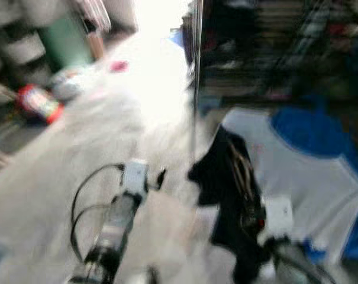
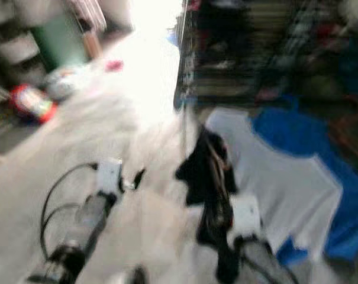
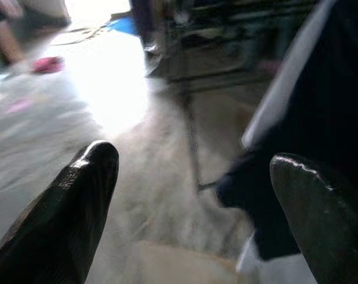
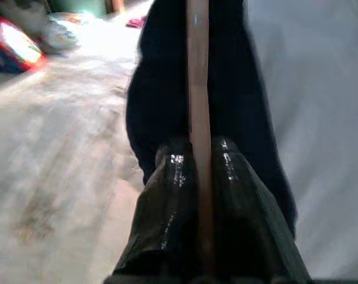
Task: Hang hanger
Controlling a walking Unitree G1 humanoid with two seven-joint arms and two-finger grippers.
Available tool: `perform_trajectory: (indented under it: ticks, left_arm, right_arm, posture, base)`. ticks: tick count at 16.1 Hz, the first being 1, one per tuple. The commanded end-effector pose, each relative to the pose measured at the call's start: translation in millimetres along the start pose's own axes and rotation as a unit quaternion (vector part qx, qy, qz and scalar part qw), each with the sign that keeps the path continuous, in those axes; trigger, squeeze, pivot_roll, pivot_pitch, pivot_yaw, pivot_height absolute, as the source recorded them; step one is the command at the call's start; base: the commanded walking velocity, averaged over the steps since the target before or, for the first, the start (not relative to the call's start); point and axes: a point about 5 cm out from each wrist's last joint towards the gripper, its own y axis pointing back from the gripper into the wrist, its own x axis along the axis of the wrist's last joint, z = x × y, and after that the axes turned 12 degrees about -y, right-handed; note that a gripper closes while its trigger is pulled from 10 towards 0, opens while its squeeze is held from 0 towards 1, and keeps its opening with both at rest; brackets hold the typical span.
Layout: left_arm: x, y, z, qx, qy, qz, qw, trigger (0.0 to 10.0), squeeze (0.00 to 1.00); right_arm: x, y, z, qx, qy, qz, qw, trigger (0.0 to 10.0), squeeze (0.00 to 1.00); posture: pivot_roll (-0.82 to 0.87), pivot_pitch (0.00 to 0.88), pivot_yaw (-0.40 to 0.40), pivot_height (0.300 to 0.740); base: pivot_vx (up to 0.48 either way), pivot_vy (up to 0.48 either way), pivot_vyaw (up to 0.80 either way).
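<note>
The head views are blurred. My right gripper (image 4: pixel 197 151) is shut on a thin wooden hanger (image 4: pixel 197 83) that runs up between its two fingers. A black garment (image 1: pixel 220 171) hangs on the hanger, held low and right of centre, just in front of a clothes rack's upright pole (image 1: pixel 195 77). My left gripper (image 3: pixel 190 171) is open with nothing between its fingers. It is held out over the pale floor, to the left of the black garment, and its arm (image 1: pixel 116 225) reaches in from below.
A white and blue shirt (image 1: pixel 303 171) hangs at the right, behind the black garment. Dark clothes (image 1: pixel 267 47) crowd the rack above. A red and white object (image 1: pixel 39 102) and a green bin (image 1: pixel 66 41) stand at the left. Bright glare covers the floor (image 1: pixel 161 65).
</note>
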Motion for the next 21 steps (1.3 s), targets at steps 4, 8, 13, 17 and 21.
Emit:
perform_trajectory:
  ticks: [4, 8, 13, 17, 21]
  left_arm:
    - [-0.9, -0.4, -3.9, 0.019, 0.002, -0.004, 1.0, 10.0, 0.0]
    - [-10.1, 5.5, -8.5, 0.038, 0.003, -0.015, 0.999, 10.0, 0.0]
    - [-10.1, 4.4, -9.5, 0.041, 0.004, -0.019, 0.999, 10.0, 0.0]
    - [0.7, -1.5, -26.9, 0.034, -0.023, 0.001, 0.999, 10.0, 0.0]
    - [41.6, -3.7, -48.6, 0.101, 0.022, 0.11, 0.989, 10.0, 0.0]
  right_arm:
    - [5.0, -10.6, -3.8, 0.017, -0.01, 0.006, 1.0, 10.0, 0.0]
    - [5.1, -25.0, -8.5, 0.038, -0.011, 0.0, 0.999, 10.0, 0.0]
    - [7.1, -33.8, -9.6, 0.043, -0.01, -0.001, 0.999, 10.0, 0.0]
    - [8.4, -40.9, -6.8, 0.017, -0.03, 0.011, 0.999, 10.0, 0.0]
    - [14.9, -41.2, 4.3, -0.02, -0.001, 0.038, 0.999, 10.0, 0.0]
  posture:
    - [-0.11, 0.031, 0.055, 0.74]
    - [-0.06, 0.0, 0.027, 0.74]
    - [-0.07, 0.023, 0.029, 0.74]
    - [-0.02, 0.047, 0.019, 0.74]
    - [0.02, 0.083, -0.026, 0.74]
  base:
    - [-0.363, 0.0, 0.0]
    - [-0.368, 0.0, 0.0]
    - [-0.37, 0.0, 0.0]
    - [-0.169, 0.0, 0.0]
    - [0.0, 0.0, 0.0]
